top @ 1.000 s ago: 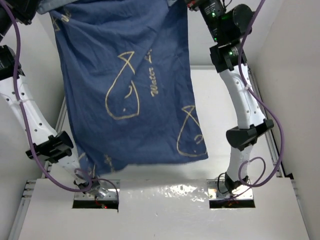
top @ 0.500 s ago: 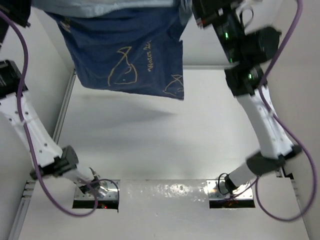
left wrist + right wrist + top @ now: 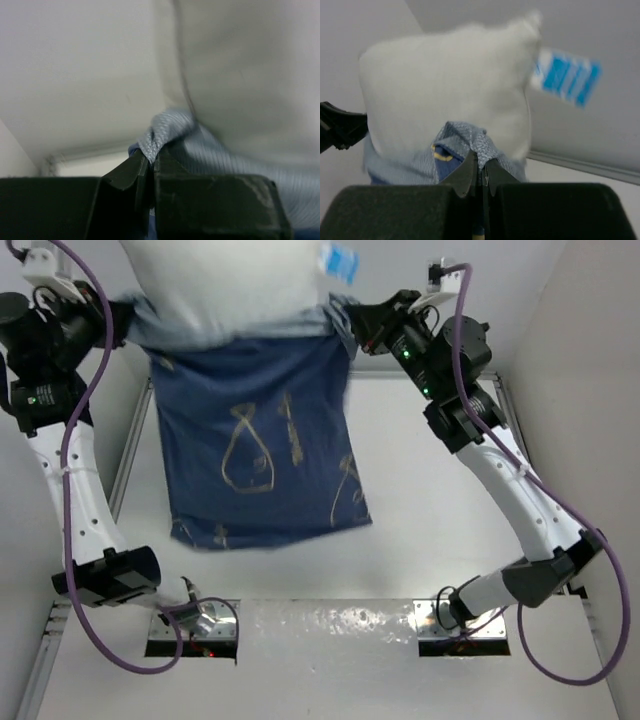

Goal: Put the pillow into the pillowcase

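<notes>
The white pillow [image 3: 235, 285] stands at the far side, its lower part inside the mouth of the navy pillowcase [image 3: 260, 445] with pale fish drawings, which hangs down toward me. A blue tag [image 3: 340, 260] sticks out of the pillow's top right corner. My left gripper [image 3: 118, 322] is shut on the case's left rim; in the left wrist view [image 3: 151, 161] pale blue fabric [image 3: 165, 130] is pinched between the jaws. My right gripper [image 3: 362, 328] is shut on the right rim [image 3: 470, 137], with the pillow [image 3: 450, 85] behind it.
White walls enclose the table on the left, right and far sides. A metal rail [image 3: 128, 460] runs along the left edge. The arm bases [image 3: 190, 625] sit at the near edge.
Both grippers have come down with the pillowcase. The pillow's top now sticks out above the case mouth, and the case hangs longer over the table.
</notes>
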